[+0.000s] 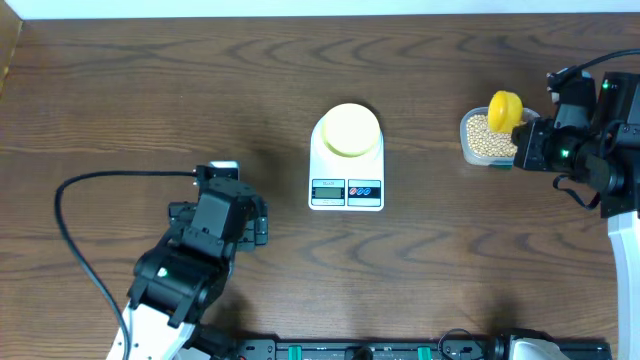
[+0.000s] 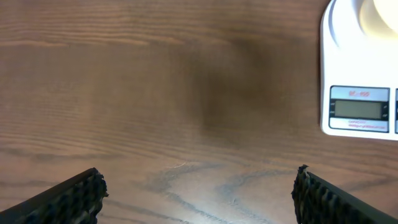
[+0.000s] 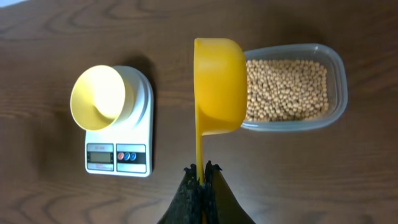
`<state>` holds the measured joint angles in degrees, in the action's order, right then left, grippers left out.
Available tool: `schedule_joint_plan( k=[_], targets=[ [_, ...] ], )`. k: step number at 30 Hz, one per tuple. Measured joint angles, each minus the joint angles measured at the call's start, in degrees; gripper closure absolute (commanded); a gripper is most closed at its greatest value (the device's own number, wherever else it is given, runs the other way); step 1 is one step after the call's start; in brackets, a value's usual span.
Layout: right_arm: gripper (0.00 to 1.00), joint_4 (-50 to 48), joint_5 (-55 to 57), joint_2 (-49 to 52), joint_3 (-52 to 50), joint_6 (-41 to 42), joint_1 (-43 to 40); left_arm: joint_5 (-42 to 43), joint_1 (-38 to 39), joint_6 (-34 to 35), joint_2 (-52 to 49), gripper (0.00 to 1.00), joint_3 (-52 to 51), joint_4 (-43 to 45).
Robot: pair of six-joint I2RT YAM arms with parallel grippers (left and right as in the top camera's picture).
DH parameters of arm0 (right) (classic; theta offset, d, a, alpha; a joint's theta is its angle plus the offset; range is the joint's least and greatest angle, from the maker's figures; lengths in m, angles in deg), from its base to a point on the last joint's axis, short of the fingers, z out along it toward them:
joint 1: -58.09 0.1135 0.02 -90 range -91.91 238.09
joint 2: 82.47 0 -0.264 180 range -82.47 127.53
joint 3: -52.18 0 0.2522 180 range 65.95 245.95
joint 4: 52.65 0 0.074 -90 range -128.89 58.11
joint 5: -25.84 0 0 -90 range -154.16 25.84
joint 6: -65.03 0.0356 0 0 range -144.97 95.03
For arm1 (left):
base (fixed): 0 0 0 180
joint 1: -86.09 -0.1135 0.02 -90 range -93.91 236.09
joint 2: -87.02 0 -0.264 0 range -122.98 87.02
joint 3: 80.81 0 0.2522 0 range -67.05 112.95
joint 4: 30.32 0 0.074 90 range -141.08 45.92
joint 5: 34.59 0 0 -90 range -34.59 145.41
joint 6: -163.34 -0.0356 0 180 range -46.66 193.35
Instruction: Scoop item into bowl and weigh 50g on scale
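Seen from overhead, the scale (image 1: 346, 170) sits at the middle of the desk (image 1: 150, 90), with its display and its red and blue buttons at its 6 o'clock edge. The digits are too small to read. The pale yellow bowl (image 1: 349, 130) stands upright on the round platform at the scale's 12 o'clock end, and in the right wrist view its inside looks bare.

Between 2 and 3 o'clock from the scale, well apart from it, is a clear plastic tub (image 1: 470, 150). The beans (image 1: 485, 140) lie in the tub as a thick tan layer.

The right fingers (image 3: 186, 199) are pinched narrow on the thin handle of a bright yellow scoop (image 3: 217, 84). The scoop is turned on its side, with its cup over the end of the tub nearer the scale. Only the cup's outer wall shows, so what is in it cannot be told, nor whether it touches the beans.

The left arm is at about 8 o'clock from the scale. The left fingers (image 2: 74, 196) stand wide apart with only bare wood between them, holding nothing. In the left wrist view the scale's corner and display sit at 2 o'clock, clear of the fingers.
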<state>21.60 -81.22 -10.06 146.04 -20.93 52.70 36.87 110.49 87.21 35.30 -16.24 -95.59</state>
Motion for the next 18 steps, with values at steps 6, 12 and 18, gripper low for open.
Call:
schedule_joint_plan(
  k=[6, 12, 18],
  targets=[
    [0.99, 0.04, 0.00, 0.00, 0.00, 0.00, 0.00, -0.04, 0.00, 0.00, -3.45, 0.02, 0.00, -0.20],
    [0.99, 0.02, 0.00, 0.00, 0.00, 0.79, 0.00, -0.04, 0.00, 0.00, -5.90, 0.02, 0.00, 0.13],
    [0.99, -4.92, -0.02, 0.00, 0.00, 0.96, 0.00, 0.72, 0.00, 0.00, -6.34, 0.02, 0.00, 6.01]
  ],
)
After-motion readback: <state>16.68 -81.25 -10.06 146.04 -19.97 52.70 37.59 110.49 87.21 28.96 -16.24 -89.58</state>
